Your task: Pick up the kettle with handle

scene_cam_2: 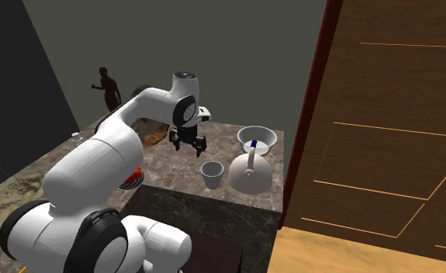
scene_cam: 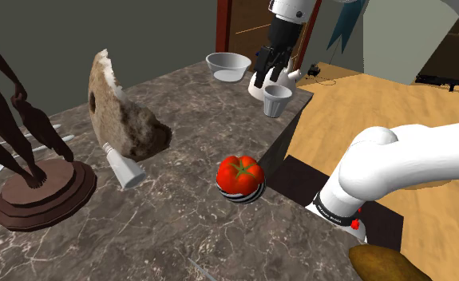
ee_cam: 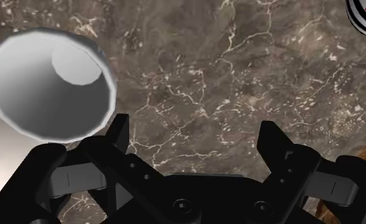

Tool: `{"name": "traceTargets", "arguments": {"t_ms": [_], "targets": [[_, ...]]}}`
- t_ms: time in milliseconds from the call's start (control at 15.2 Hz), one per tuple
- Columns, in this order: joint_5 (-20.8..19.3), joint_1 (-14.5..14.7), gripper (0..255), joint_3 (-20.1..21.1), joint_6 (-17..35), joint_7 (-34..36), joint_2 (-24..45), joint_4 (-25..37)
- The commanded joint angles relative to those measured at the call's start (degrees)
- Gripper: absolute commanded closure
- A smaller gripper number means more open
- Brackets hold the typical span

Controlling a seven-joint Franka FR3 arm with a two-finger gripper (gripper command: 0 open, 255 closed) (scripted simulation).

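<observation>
one white squat kettle (scene_cam_2: 250, 178), tall slim handle, blue tip, gripper (scene_cam_2: 188, 147) spread apart, empty

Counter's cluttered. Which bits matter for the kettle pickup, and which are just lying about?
For the job: kettle, pincer (open, nothing held).
Lying about: cup, bowl, tomato, statue, tube, brown lump.

Indoor setting, dark veined stone tabletop (scene_cam: 187, 120)
Plain grey wall (scene_cam: 140, 32) behind it; tan wood-grain floor (scene_cam: 379, 104) beside it; reddish-brown door frame (scene_cam_2: 309, 116) adjoining a brown panelled wooden surface (scene_cam_2: 392, 93)
</observation>
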Motion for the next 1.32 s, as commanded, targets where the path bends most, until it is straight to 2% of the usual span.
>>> {"name": "traceTargets", "arguments": {"t_ms": [0,660,1254], "targets": [[0.0,0.0,0,0.0,0.0,0.0,0.0,0.0],[-6.2,-2.6,0,-11.1,-3.8,-13.3,13.5,14.5],[-6.9,-3.7,0,-20.4,-8.8,-25.9,29.9,33.7]]}}
